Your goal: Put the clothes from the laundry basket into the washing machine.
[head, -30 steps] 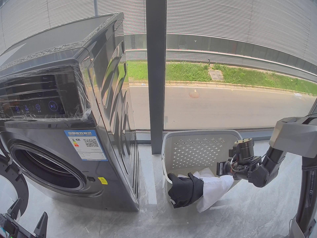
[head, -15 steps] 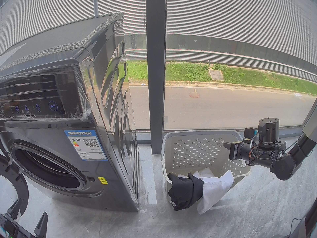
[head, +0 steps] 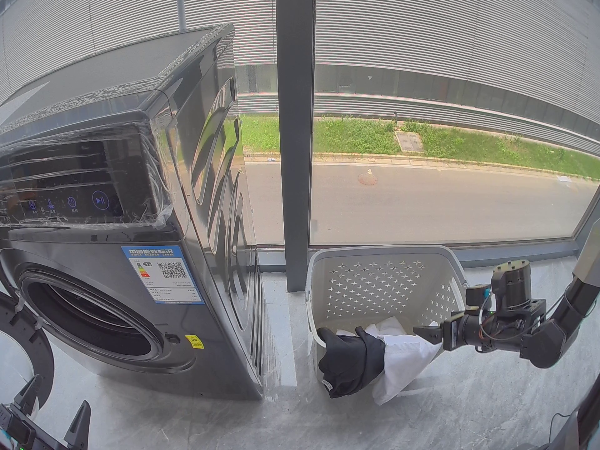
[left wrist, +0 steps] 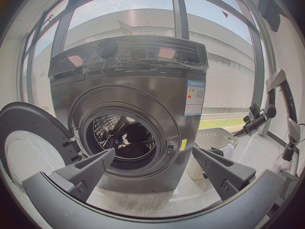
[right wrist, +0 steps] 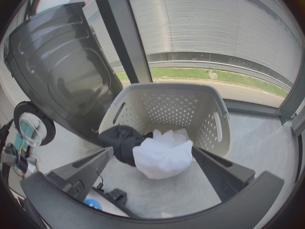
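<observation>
We find the left hand (left wrist: 153, 155) low before the washing machine (head: 125, 232), fingers apart and empty, unchanged. At the laundry basket (head: 375, 252), the black garment (head: 350, 360) and white garment (head: 406, 359) hang over the near rim, unmoved. The right hand (right wrist: 151, 150), fingers apart and empty, rose clear, then dropped back level with the white garment. We judge this a fresh approach, with nothing gripped yet.

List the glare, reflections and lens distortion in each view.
Head view: daylight glints off the plastic wrap on the dark grey washing machine, whose glossy side mirrors the outdoors; the building outside bows. Left wrist view: fisheye rounding, dark corners, bright sky behind. Right wrist view: same rounding; the white garment is brightly lit.
</observation>
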{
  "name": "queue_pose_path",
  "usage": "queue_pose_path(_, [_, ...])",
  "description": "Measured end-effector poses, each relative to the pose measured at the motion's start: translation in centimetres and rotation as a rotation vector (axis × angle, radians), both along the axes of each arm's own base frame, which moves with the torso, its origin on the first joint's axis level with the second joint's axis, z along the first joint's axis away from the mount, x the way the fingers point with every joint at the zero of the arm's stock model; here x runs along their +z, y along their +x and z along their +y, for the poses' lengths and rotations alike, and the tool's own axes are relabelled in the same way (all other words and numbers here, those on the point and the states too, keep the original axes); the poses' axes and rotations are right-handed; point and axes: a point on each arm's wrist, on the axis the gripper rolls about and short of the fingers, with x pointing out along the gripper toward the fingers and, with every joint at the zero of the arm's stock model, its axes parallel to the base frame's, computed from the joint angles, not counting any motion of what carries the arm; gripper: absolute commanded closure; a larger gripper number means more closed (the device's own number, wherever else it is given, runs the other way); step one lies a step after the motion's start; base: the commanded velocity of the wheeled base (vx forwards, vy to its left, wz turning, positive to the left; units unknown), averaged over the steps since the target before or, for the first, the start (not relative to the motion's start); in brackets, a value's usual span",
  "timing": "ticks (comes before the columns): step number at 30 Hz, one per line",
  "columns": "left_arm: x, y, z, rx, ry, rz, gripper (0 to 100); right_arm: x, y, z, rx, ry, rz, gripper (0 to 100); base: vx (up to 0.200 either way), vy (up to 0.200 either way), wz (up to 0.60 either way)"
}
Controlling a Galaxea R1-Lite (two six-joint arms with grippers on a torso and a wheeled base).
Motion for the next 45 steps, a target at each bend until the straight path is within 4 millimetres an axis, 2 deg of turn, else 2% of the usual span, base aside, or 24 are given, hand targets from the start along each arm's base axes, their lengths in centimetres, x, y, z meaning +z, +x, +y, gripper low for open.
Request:
queue_pose_path(6, [0.0,0.0,0.0,0.000,0.000,0.000,0,-1.7,-2.6,-0.5,0.040,-0.059,0.094,0,0.000,0.000,0.00])
queue_pose_path(10, [0.0,0.0,0.0,0.000,0.000,0.000,0,-2.5,-3.0,-0.4,0.050,-0.076,0.133,0,0.000,0.000,0.00])
queue_pose_path(19, [0.0,0.0,0.0,0.001,0.000,0.000,0,-4.8,-1.5,0.5,0.061,-0.098,0.185,0,0.000,0.000,0.00])
queue_pose_path(28, [0.0,0.0,0.0,0.002,0.000,0.000,0,-5.3,-1.0,0.3,0.024,-0.120,0.192,0,0.000,0.000,0.00])
queue_pose_path(32, [0.0,0.0,0.0,0.002,0.000,0.000,0,-5.0,-0.2,0.7,0.023,-0.113,0.160,0,0.000,0.000,0.00])
queue_pose_path(45, [0.0,0.0,0.0,-0.001,0.002,0.004,0,-5.4,0.0,0.7,0.009,-0.115,0.173,0,0.185,0.000,0.00])
